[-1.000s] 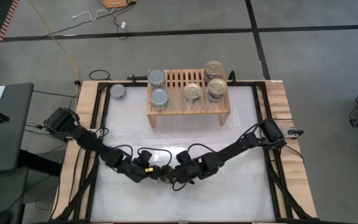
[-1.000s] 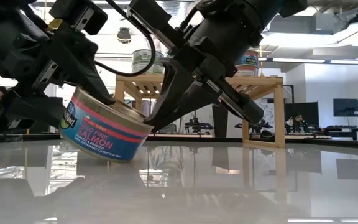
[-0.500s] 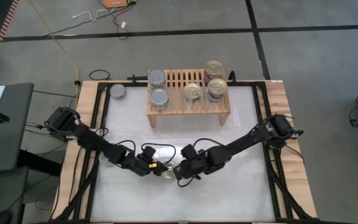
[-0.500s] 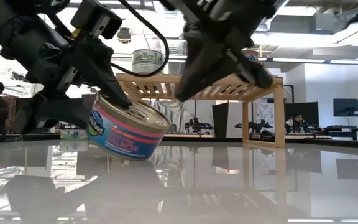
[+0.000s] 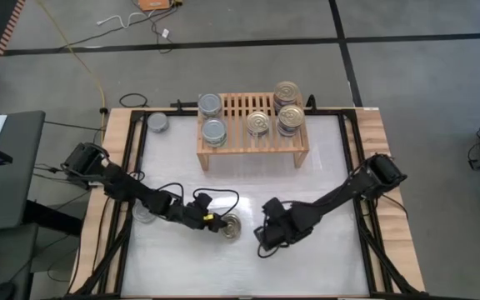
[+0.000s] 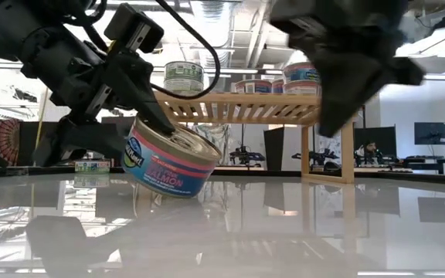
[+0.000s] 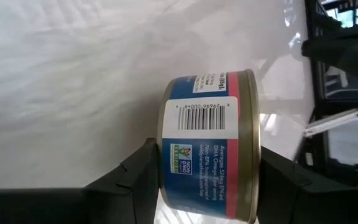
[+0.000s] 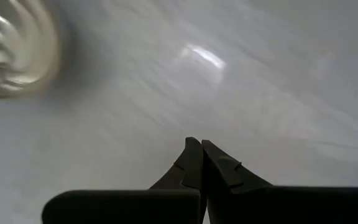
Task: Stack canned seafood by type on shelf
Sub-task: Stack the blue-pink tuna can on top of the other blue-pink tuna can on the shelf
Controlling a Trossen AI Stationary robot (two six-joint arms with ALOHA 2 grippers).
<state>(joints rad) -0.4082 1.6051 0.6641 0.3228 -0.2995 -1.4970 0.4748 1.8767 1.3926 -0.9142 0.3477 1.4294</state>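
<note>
Clearly the left gripper (image 6: 141, 116) has a salmon can (image 6: 171, 157) clamped and tilted above the table (image 5: 323, 258)

Left to right: the left gripper holds the can by its lid and base at a slant, clear of the glossy white table top; judging by that tilt, the can could twist or slip out on the way to the shelf (image 5: 252, 146), or clip a slat or the cans already stacked there and knock them over. A lone can (image 5: 157, 122) sits on the table left of the shelf. The right gripper (image 8: 199, 158), fingers pressed together and empty, hangs near the table middle, close enough to be struck. Beyond lies a grey floor with dark tape lines, cables, desks and monitors
</note>
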